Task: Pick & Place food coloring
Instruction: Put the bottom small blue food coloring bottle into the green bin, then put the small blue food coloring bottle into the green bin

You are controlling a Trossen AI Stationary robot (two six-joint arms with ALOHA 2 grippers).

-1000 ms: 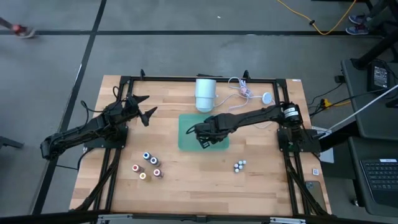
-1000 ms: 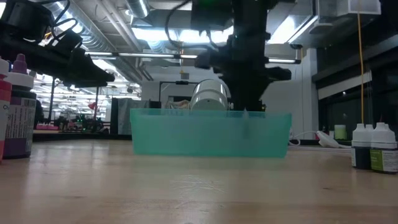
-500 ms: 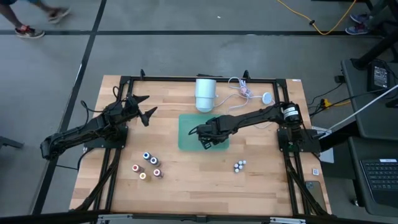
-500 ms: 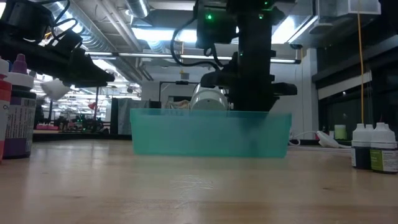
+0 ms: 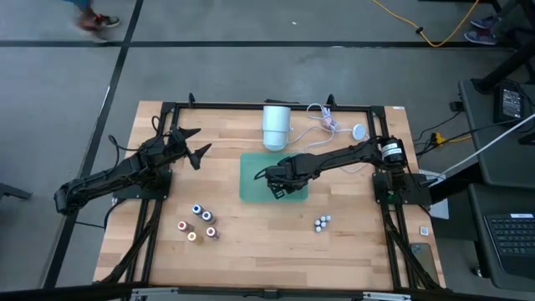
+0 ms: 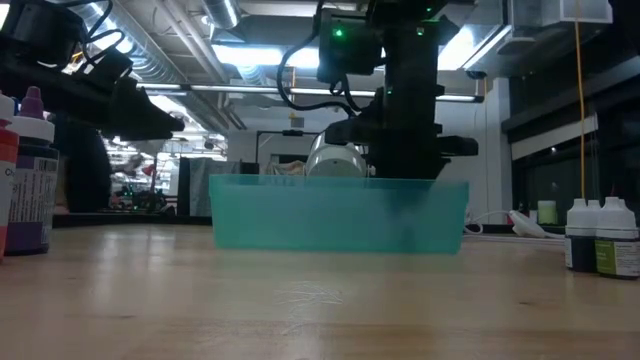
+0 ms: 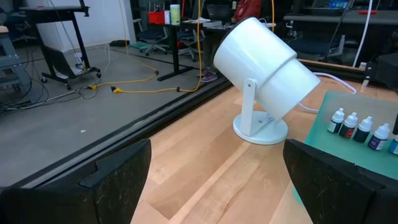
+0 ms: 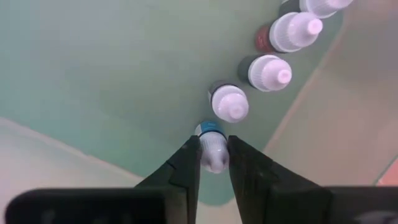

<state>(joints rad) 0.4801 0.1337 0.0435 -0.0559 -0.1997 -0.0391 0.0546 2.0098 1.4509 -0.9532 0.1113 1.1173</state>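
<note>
The food coloring bottles stand in three places. Several white-capped ones stand in a row on the floor of the teal tray, also in the left wrist view. A colour-topped group stands on the wood near the left, and a small white-capped group near the right. My right gripper is over the tray's near part, shut on one more bottle. My left gripper waits open, raised over the table's left side. My right gripper pinches the small bottle between its two fingers at the white cap, coming from above and pointing down. The bottle is upright, at the near end of the row. Its blue-labelled body reaches toward the tray floor; whether it stands there I cannot tell.
A large white cylinder on a stand sits just beyond the tray's far edge, with a white cable and a small white puck to its right. In the low view the tray's wall hides its contents. Bare wood lies near the table's front.
My right gripper has come down a little over the tray, still shut on the bottle. A person has walked across the floor beyond the table's far edge.
</note>
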